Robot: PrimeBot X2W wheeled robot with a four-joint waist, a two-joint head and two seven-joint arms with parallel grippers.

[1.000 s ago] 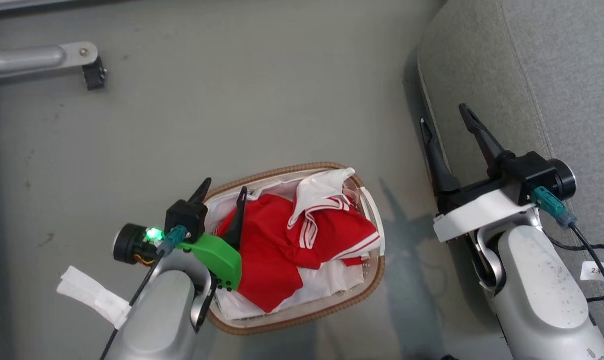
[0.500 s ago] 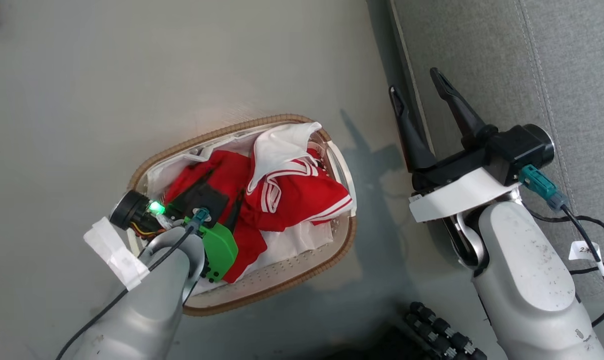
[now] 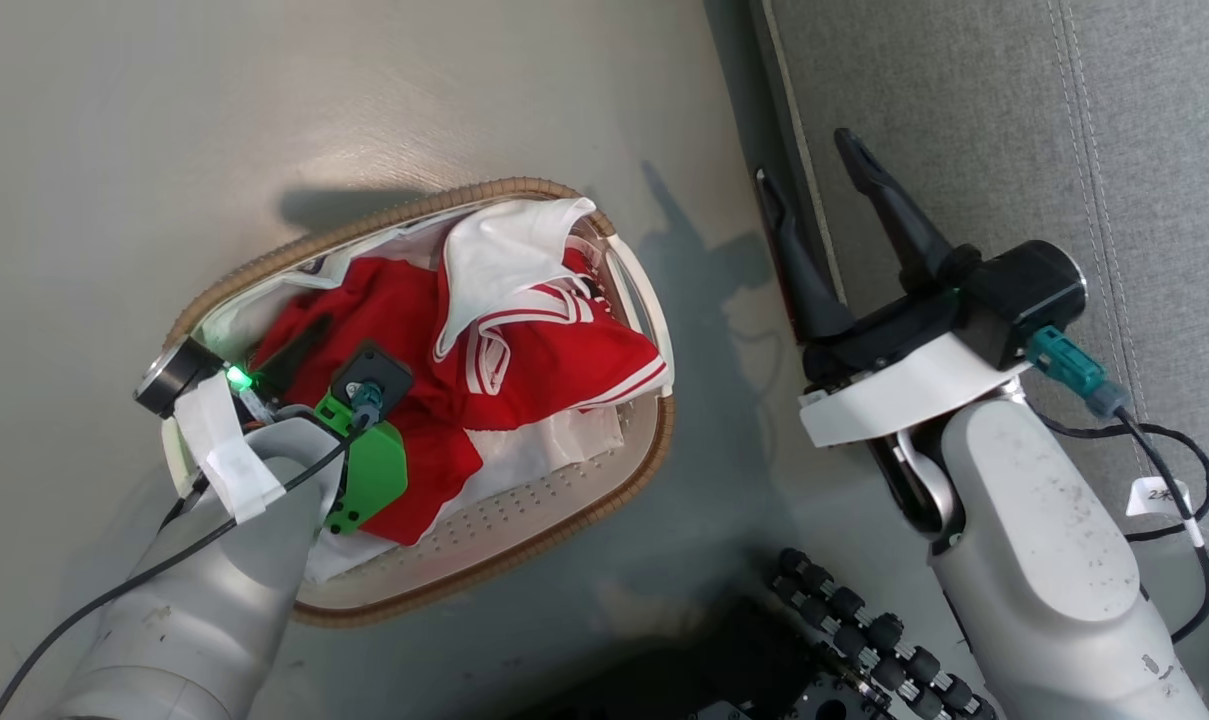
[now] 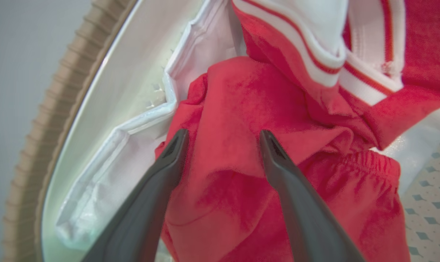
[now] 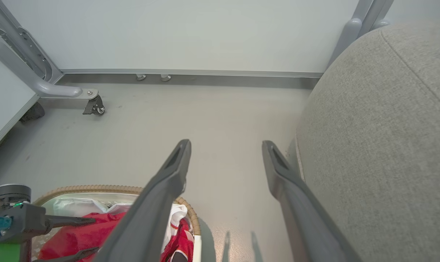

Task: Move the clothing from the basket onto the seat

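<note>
Two wide-spread fingers [image 4: 169, 163] of the left hand [image 4: 223, 134] straddle a red fold of the clothing [image 4: 234, 94], just ahead inside the basket [image 3: 534, 500], while the empty, wide right hand [image 3: 804, 160] hangs beside the seat [image 3: 1014, 120].

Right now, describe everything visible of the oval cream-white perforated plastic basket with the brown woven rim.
The basket sits upright on the grey floor, apart from the grey fabric seat. A white liner cloth lines it; crumpled red clothing with white stripes lies inside. The open left gripper reaches in, fingers against the red fabric.

Bright, even light; soft floor [image 3: 564, 100] shadows; wrist views blurred near edges.
</note>
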